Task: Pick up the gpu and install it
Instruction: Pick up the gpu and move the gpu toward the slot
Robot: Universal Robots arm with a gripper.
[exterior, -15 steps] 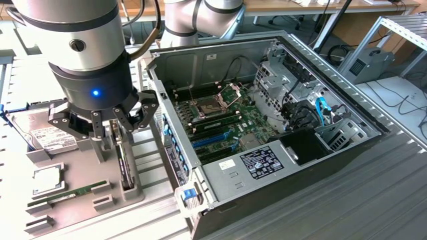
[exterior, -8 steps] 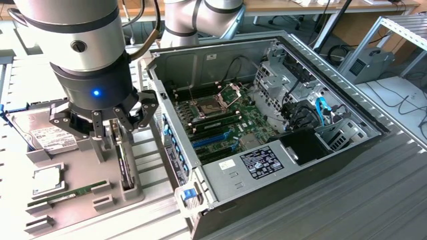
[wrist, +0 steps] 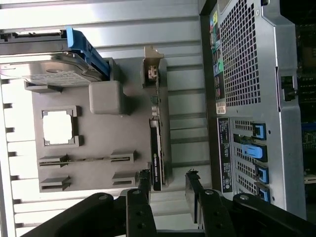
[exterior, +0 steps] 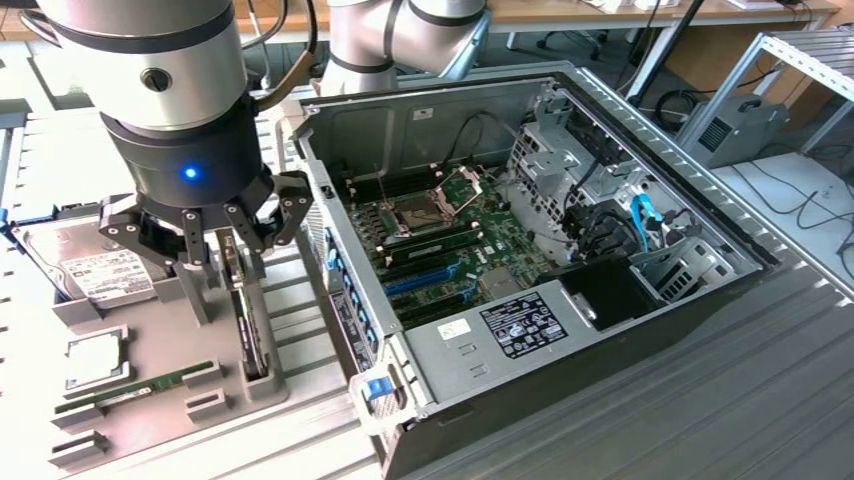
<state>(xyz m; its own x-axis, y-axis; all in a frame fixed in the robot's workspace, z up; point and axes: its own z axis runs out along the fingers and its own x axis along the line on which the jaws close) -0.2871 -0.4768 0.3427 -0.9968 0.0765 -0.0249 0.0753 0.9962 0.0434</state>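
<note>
**Exterior view.** We see the black two-fingered gripper (exterior: 224,255) of the grey arm lowered over a flat grey plastic holding tray (exterior: 160,340), at the exterior view's left of an open silver-and-black metal computer case (exterior: 441,85). The gpu (exterior: 248,335), a slim dark rectangular card, stands on edge in a slot along the tray's side nearest the case, directly beneath the fingers. On the same tray we note a boxy silver hard drive with a white label (exterior: 100,270), a square silvery processor chip (exterior: 94,358) and a narrow green memory stick (exterior: 134,388).

**Wrist view.** We see the gripper (wrist: 168,185) with its two fingers spread apart, clamping nothing. The gpu (wrist: 156,153) lies edge-on, and its near end falls between them, just beside one finger and apart from the other. The tray (wrist: 98,138) carries the hard drive (wrist: 49,71) and the processor chip (wrist: 58,127). The case's perforated rear panel (wrist: 247,49) runs alongside.
</note>
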